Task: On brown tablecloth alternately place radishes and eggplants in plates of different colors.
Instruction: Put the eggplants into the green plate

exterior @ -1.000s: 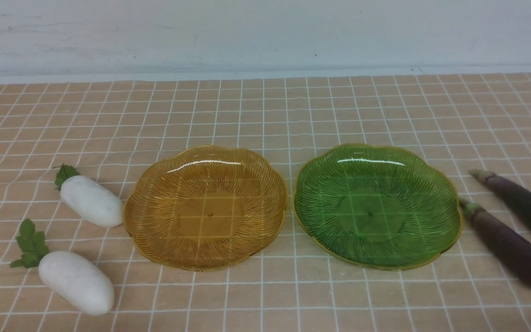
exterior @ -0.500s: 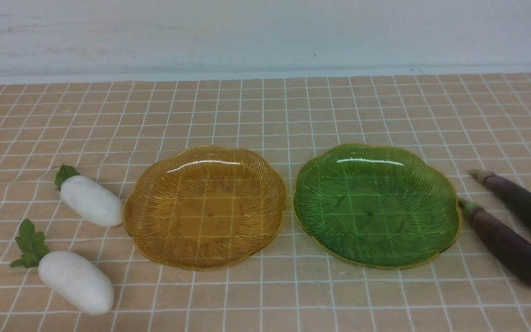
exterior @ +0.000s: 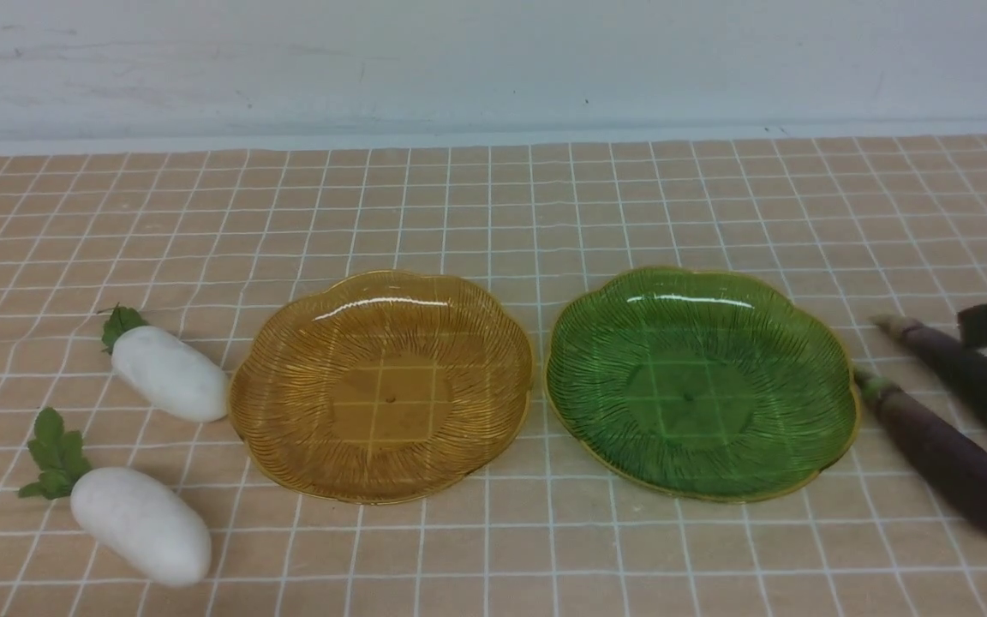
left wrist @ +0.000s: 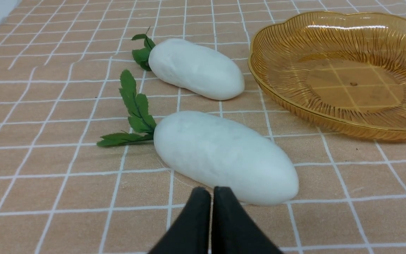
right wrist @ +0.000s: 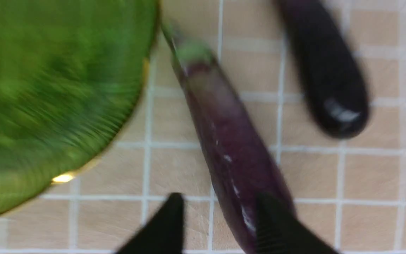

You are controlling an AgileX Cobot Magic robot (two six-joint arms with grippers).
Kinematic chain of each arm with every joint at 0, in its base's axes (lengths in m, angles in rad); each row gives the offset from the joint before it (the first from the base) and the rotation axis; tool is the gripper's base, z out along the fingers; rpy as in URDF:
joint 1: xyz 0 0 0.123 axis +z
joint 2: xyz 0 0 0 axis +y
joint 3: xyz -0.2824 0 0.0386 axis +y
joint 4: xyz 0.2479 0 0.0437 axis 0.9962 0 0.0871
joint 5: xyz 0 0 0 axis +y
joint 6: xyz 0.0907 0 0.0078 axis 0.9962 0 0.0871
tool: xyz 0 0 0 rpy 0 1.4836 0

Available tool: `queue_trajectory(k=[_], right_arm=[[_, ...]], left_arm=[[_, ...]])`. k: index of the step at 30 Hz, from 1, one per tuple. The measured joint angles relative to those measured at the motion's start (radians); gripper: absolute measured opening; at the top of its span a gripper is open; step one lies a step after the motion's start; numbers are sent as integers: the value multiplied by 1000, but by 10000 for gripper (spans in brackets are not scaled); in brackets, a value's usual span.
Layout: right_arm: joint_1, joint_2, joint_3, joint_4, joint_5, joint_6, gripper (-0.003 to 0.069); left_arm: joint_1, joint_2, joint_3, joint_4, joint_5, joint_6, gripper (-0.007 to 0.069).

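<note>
Wrist cameras supply what the front camera lacks. The left wrist view shows the left gripper (left wrist: 211,194) with its two black fingertips pressed together on nothing. It is held well above the cloth, its tips appearing in that view near the blunt end of the nearer radish (left wrist: 224,157). The farther radish (left wrist: 196,68) lies beyond, close to the rim of the amber plate (left wrist: 330,118). None of that arm shows from the front. The right wrist view shows the right gripper (right wrist: 220,199) with its fingers spread. One fingertip stands in front of the thick end of the nearer eggplant (right wrist: 224,134), but contact cannot be judged. The farther eggplant (right wrist: 326,77) lies apart on one side, and the green plate (right wrist: 48,106) is on the other, its rim near the nearer eggplant's stem cap. From the front this gripper is only a dark shape at the right edge, above the farther eggplant. The brown tablecloth (exterior: 493,214), with a white grid and slight wrinkles at the left, covers the table up to a pale wall (exterior: 493,60). Both plates sit side by side at its middle, radishes on the cloth to their left and eggplants to their right. The right wrist picture is blurred, and the front view's right edge crops the farther eggplant's dark end.
</note>
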Motion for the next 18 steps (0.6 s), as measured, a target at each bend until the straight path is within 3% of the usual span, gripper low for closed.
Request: queue_trajectory(k=[4, 11, 15, 18], right_arm=[[1, 198, -93, -60, 96, -9, 480], [1, 232, -106, -117, 49, 17, 491], [1, 242, -106, -130, 34, 17, 460], [1, 242, -107, -161, 40, 17, 345]], left_arm=[[0, 0, 0, 0, 0, 0, -3], [0, 0, 0, 0, 0, 0, -3], [0, 0, 0, 7, 0, 0, -3], [0, 0, 0, -29, -2, -35, -3]])
